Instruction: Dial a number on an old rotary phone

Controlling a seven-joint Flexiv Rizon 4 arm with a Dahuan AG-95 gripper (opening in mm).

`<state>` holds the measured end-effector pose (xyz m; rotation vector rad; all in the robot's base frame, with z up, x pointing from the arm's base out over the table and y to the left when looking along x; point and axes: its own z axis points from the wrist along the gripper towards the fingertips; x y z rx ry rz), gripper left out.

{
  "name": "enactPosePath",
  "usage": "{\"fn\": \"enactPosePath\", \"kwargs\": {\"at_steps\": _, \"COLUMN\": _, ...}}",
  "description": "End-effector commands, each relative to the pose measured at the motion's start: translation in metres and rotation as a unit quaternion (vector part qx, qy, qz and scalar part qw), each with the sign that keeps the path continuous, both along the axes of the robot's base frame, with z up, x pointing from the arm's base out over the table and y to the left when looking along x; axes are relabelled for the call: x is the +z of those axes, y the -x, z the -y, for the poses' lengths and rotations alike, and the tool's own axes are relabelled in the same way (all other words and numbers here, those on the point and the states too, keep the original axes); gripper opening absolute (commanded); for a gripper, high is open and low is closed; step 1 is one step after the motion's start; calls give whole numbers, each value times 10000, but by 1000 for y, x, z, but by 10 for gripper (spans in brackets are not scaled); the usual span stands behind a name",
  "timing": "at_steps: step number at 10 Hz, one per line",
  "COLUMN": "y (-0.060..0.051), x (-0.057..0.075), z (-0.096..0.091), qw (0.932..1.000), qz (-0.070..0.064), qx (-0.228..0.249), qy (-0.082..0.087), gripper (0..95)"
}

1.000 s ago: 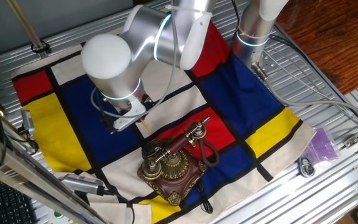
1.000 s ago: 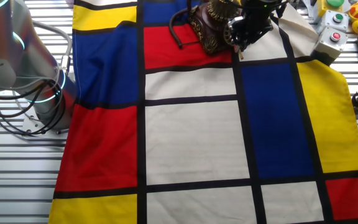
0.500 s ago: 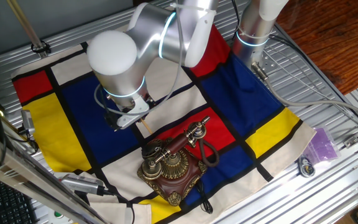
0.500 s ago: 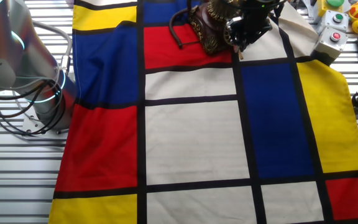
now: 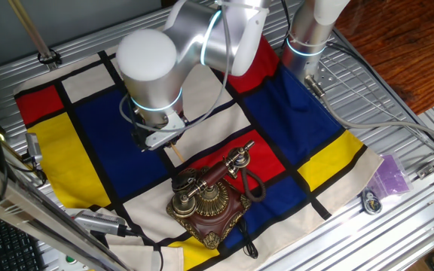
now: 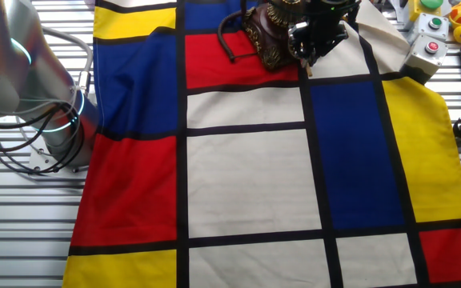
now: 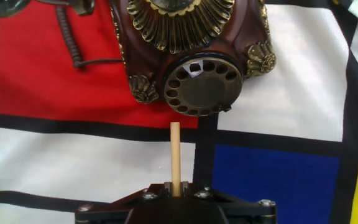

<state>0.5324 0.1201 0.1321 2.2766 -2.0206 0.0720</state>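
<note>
The old rotary phone (image 5: 209,202) stands on the coloured cloth near the table's front edge, its red-and-brass handset (image 5: 218,172) resting on the cradle. In the hand view its brass dial (image 7: 202,86) faces me just past the tip of a thin wooden stick (image 7: 175,155). My gripper (image 7: 176,185) is shut on that stick, which points at the dial from a short way off without touching it. In one fixed view the gripper (image 5: 160,139) hovers left of and behind the phone. In the other fixed view the gripper (image 6: 314,36) is right beside the phone (image 6: 266,36).
A chequered red, blue, yellow and white cloth (image 6: 246,176) covers the table. The phone's black cord (image 7: 70,43) curls on the red patch. A button box (image 6: 429,46) and toys sit at one corner. The arm's base (image 6: 50,132) stands off the cloth's edge.
The arm has swung a little to the right in one fixed view, bringing the gripper and stick closer to the phone. The phone has not moved.
</note>
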Motion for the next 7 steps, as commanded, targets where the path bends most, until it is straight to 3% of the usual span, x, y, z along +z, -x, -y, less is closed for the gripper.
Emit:
{"fn": "enactPosePath", "kwargs": {"at_steps": 1, "y": -1, "x": 0, "z": 0, "qw": 10000, "qz": 4, "qx": 17, "qy": -16, "gripper": 0}}
{"fn": "enactPosePath", "kwargs": {"at_steps": 3, "y": -4, "x": 0, "z": -2, "qw": 10000, "qz": 7, "qx": 68, "qy": -25, "gripper": 0}}
{"fn": "enactPosePath", "kwargs": {"at_steps": 6, "y": -25, "x": 8, "z": -13, "qw": 9998, "qz": -46, "qx": 186, "qy": 100, "gripper": 0}}
{"fn": "enactPosePath", "kwargs": {"at_steps": 7, "y": -28, "x": 6, "z": -18, "qw": 9998, "qz": -33, "qx": 171, "qy": 95, "gripper": 0}}
